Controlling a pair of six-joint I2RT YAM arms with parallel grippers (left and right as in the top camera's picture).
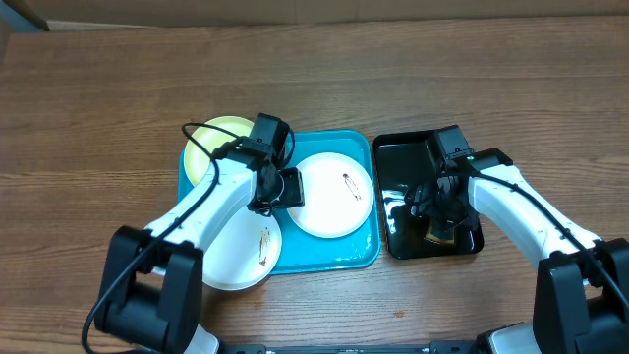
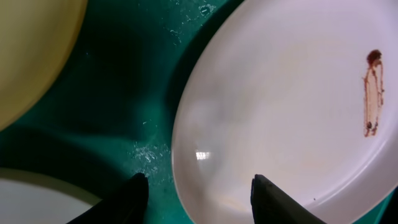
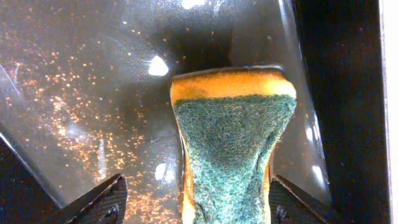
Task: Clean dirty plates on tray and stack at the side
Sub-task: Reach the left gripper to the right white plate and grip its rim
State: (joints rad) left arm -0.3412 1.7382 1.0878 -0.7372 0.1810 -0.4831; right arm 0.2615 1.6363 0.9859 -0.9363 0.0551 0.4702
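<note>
The turquoise tray (image 1: 339,254) carries a white plate (image 1: 334,195) with a small dark smear. A pale yellow-green plate (image 1: 218,143) overlaps its far left corner, and a second smeared white plate (image 1: 241,251) overlaps its near left edge. My left gripper (image 1: 285,187) hangs low at the left rim of the tray's white plate (image 2: 280,106). In the left wrist view the left gripper (image 2: 199,186) is open and straddles that rim, with one finger (image 2: 134,199) over the tray floor (image 2: 124,93) and the other over the plate. My right gripper (image 1: 437,211) is open over the black tray.
A glossy black tray (image 1: 403,147) sits right of the turquoise one. On its wet floor (image 3: 74,74) lies a yellow sponge (image 3: 233,137), green scouring side up, reaching in between the fingers of my right gripper (image 3: 198,193). Bare wooden table (image 1: 314,69) surrounds both trays.
</note>
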